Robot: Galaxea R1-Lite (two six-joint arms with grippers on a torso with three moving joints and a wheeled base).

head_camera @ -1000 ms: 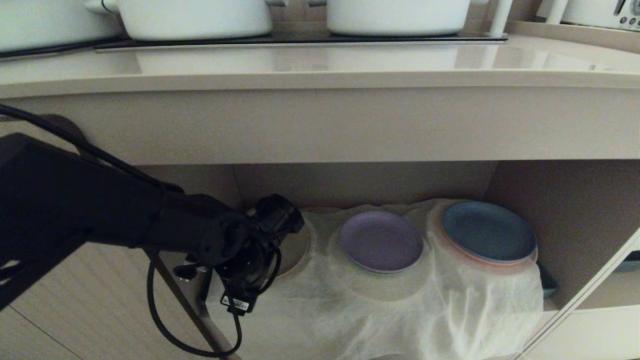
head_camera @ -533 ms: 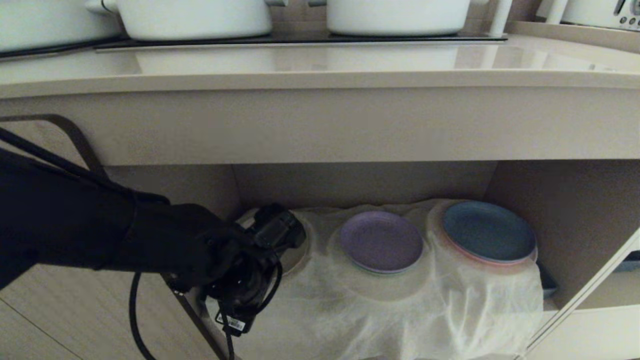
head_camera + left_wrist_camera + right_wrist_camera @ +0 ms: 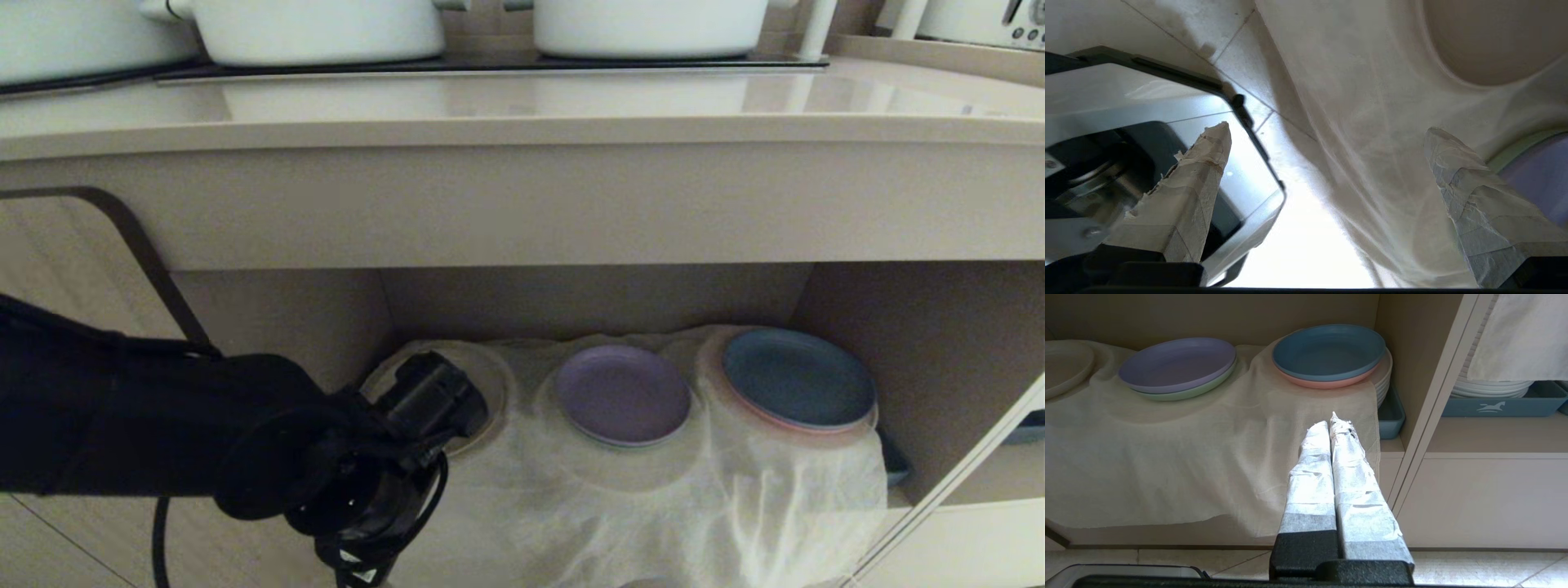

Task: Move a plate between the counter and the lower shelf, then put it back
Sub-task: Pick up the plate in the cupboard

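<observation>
The cream plate (image 3: 490, 398) lies at the left end of the lower shelf (image 3: 620, 506) on its crinkled white cloth, partly hidden behind my left arm (image 3: 269, 433). The left wrist view shows its rim (image 3: 1490, 41) beyond the fingertips. My left gripper (image 3: 1327, 130) is open and empty, hanging over the cloth's front drape, short of the plate. My right gripper (image 3: 1330, 421) is shut on nothing, parked low in front of the shelf; that view catches the plate (image 3: 1063, 367) at its far edge. The counter (image 3: 522, 106) runs above.
A purple plate (image 3: 624, 394) on a green one and a blue plate (image 3: 798, 377) on a pink one share the cloth. White pots (image 3: 318, 28) stand on the hob. A cabinet divider (image 3: 1433, 416) and a blue tray of white plates (image 3: 1494, 404) lie to the right.
My left arm has sunk and drawn back toward the lower left, uncovering more of the cream plate's rim. Its gripper has stayed open. The right gripper has not moved.
</observation>
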